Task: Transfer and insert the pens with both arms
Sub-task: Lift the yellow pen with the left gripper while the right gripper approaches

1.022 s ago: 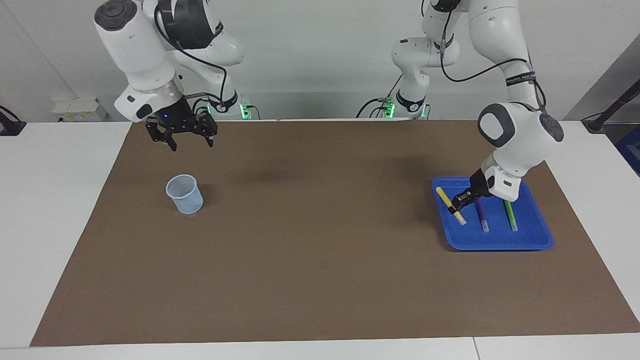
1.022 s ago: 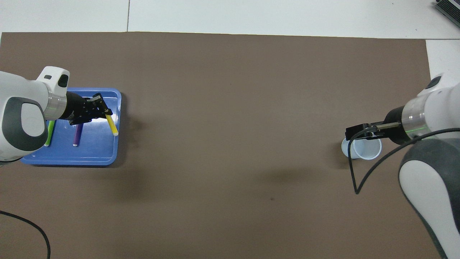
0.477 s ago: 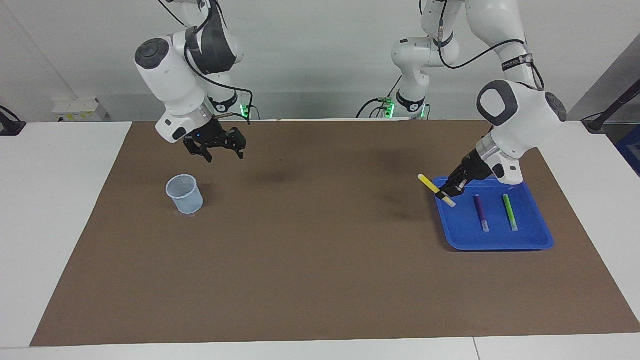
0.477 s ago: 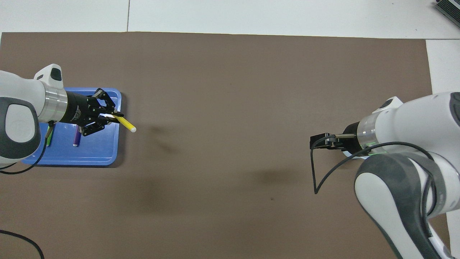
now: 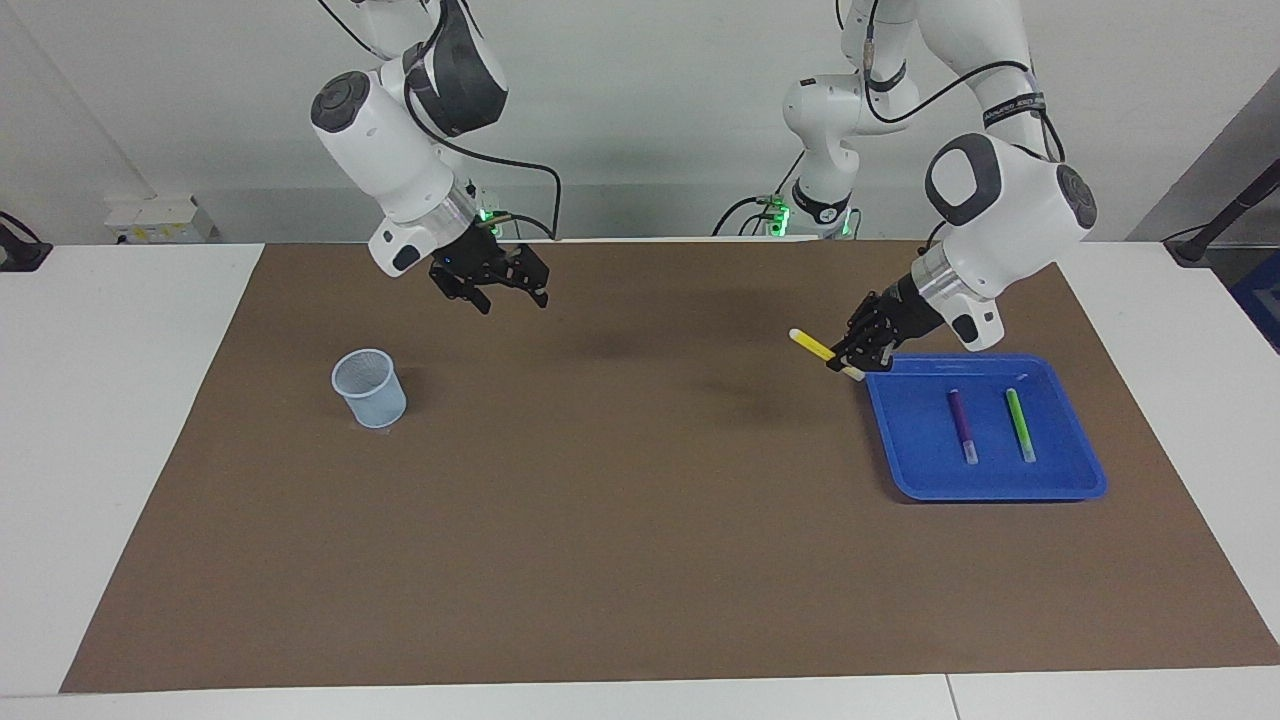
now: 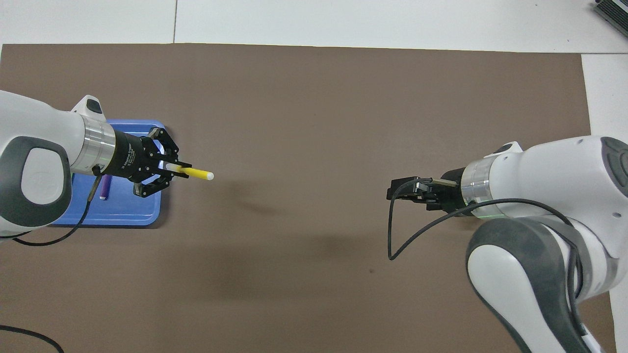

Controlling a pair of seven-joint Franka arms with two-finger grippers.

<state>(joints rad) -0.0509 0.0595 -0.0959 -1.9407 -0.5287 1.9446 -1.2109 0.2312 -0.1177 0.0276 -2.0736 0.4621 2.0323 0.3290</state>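
Yellow pen (image 5: 812,345) is up in the air, clamped in my left gripper (image 5: 852,366), lying close to level with its long yellow end pointing toward the middle of the table. From overhead I see that pen (image 6: 195,172) sticking out past the fingertips, its pale tip leading, over the brown mat (image 6: 314,147) just beside the blue tray (image 6: 122,218). My left gripper (image 6: 172,171) is clenched on the pen's other end, over the tray's edge on the side toward the right arm.

Purple pen (image 5: 962,424) and green pen (image 5: 1019,424) lie flat in the blue tray (image 5: 1085,487), side by side and apart, pale ends pointing away from the robots. The tray sits on the mat at the left arm's end of the table. Overhead, only a bit of the purple pen (image 6: 104,187) shows beside the left arm.

My right gripper (image 5: 509,297) hangs over bare mat with its fingers spread and nothing between them, up in the air between the cup and the table's middle. Overhead I see it (image 6: 400,189) pointing toward the yellow pen, well apart from it.

A pale blue mesh cup (image 5: 369,387) stands upright on the mat at the right arm's end.
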